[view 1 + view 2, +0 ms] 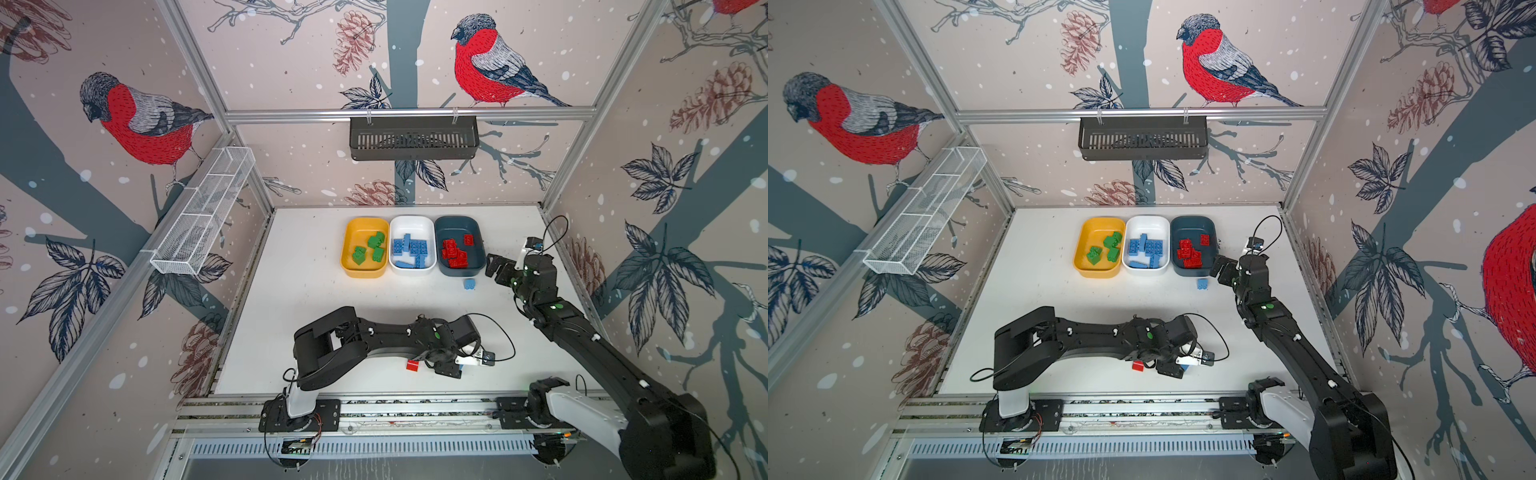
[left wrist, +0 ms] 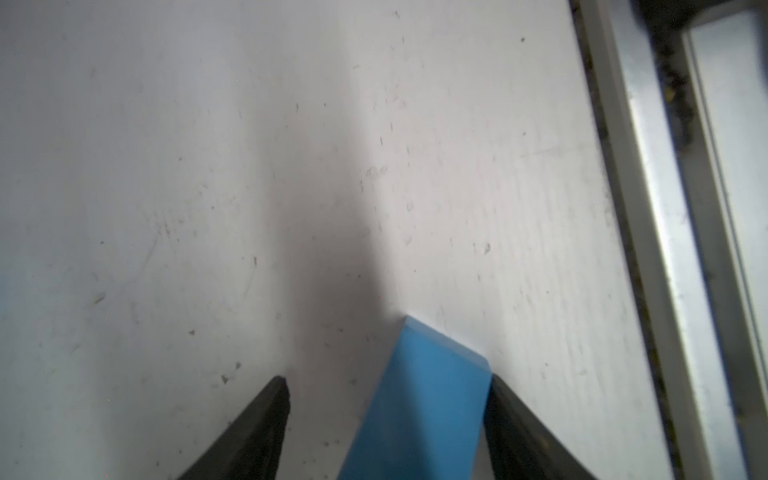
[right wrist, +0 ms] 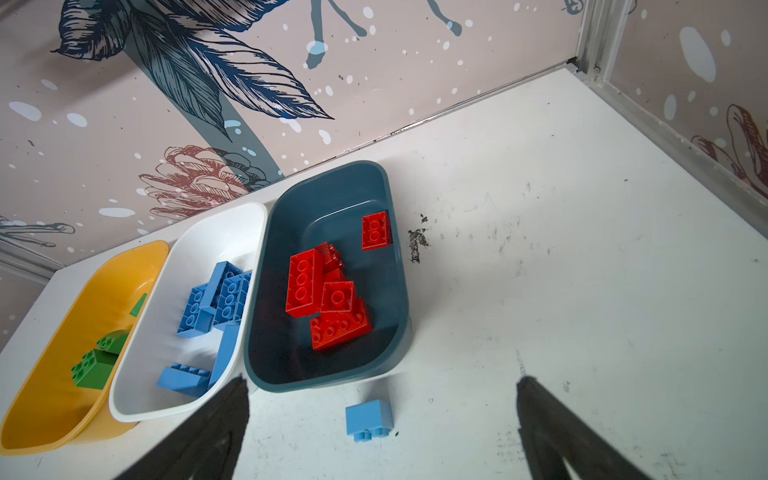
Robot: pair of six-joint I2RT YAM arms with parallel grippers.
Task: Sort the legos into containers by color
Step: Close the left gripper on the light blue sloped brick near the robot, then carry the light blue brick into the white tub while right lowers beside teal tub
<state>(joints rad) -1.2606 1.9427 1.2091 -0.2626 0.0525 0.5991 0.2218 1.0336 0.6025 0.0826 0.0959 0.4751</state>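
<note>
A scuffed white counter (image 1: 309, 324) forms the floor of a booth framed in aluminium bars (image 1: 407, 113). The three walls carry pale pink wallpaper (image 1: 291, 174) printed with red-breasted bullfinches (image 1: 484, 62), pine cones, dark leaves and grey-blue branches. A black slotted basket (image 1: 413, 139) hangs from the bar on the back wall. A white wire basket (image 1: 203, 212) runs along the wall at the counter's left edge. A metal rail (image 1: 415, 409) lines the front edge. The light is even.
</note>
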